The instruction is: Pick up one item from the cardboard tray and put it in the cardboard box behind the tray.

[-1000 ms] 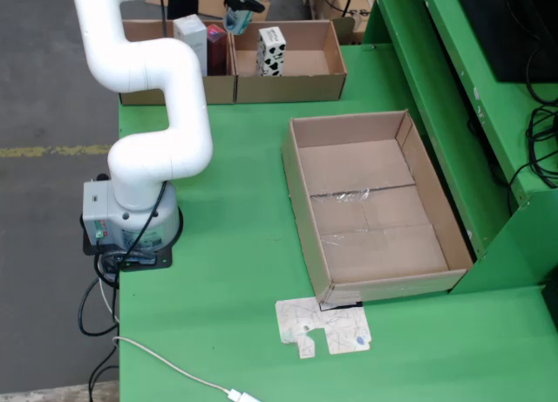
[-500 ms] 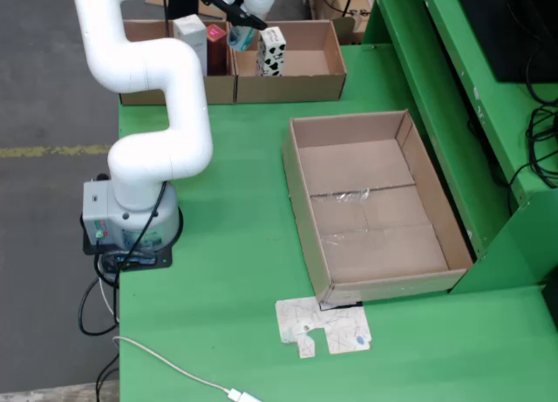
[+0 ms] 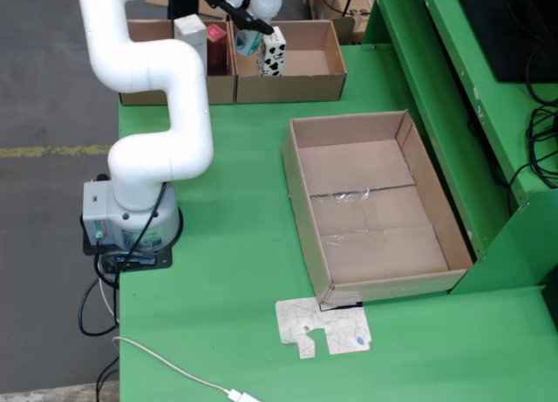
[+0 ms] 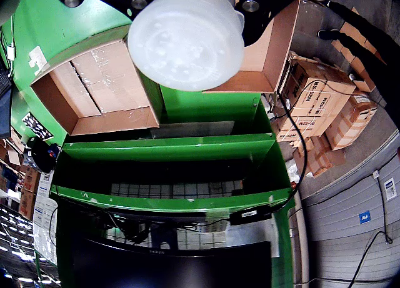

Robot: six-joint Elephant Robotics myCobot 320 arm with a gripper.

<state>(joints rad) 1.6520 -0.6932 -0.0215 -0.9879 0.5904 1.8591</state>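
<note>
At the top of the fixed view, my gripper [image 3: 249,24] hangs from the white arm [image 3: 148,71] over the right-hand cardboard box [image 3: 296,86]. Its black fingers appear shut on a small light-blue item [image 3: 247,43], which hangs just left of a cow-patterned carton [image 3: 272,51] standing in that box. The large cardboard tray [image 3: 301,201] lies in front, with nothing visible inside. In the wrist view a translucent white dome [image 4: 185,38] fills the top. The tray [image 4: 53,97] shows at left and a box wall [image 4: 272,50] at right. The dome is part of the held item.
A second cardboard box [image 3: 153,92] on the left holds a white carton [image 3: 191,37] and a red item [image 3: 216,43]. Green shelving [image 3: 436,88] rises to the right of the tray. A flat cardboard scrap [image 3: 323,326] and a white cable [image 3: 166,363] lie near the front.
The gripper moved right and down with the light-blue item, from above the divider between the two back boxes to beside the cow-patterned carton.
</note>
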